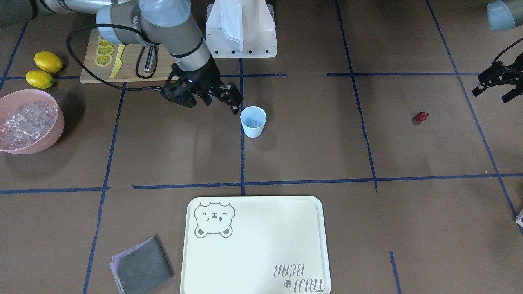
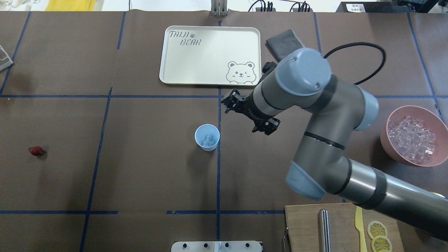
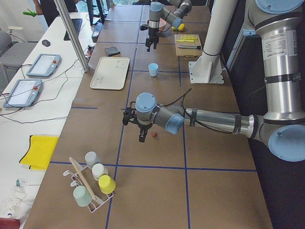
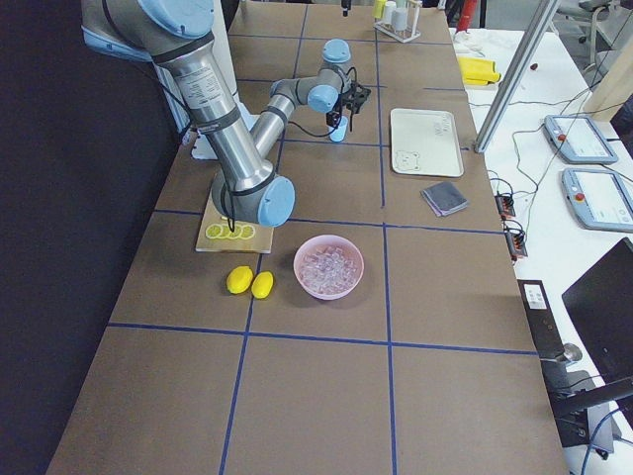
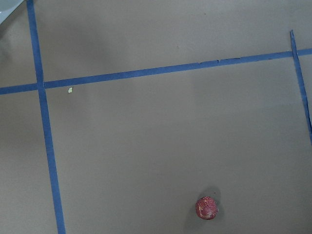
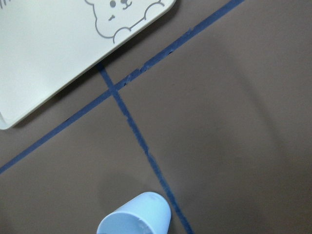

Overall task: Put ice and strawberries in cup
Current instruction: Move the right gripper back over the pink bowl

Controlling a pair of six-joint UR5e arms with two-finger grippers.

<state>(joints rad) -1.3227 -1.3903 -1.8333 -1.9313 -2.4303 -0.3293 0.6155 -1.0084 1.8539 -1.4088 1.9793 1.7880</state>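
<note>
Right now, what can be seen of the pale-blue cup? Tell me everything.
The cup is small, pale blue, plain, tapered and handleless, plastic by its look. It stands upright on the brown table near its middle, beside a blue tape line. A clear ice cube lies at its bottom. The strawberry is not in it but far off on the table. Only the table touches the cup's outside.

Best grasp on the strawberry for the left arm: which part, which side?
Pinch the strawberry across its wide middle, coming straight down. It looks to lie on its side with nothing touching it; the tapered tip would likely slip.
</note>
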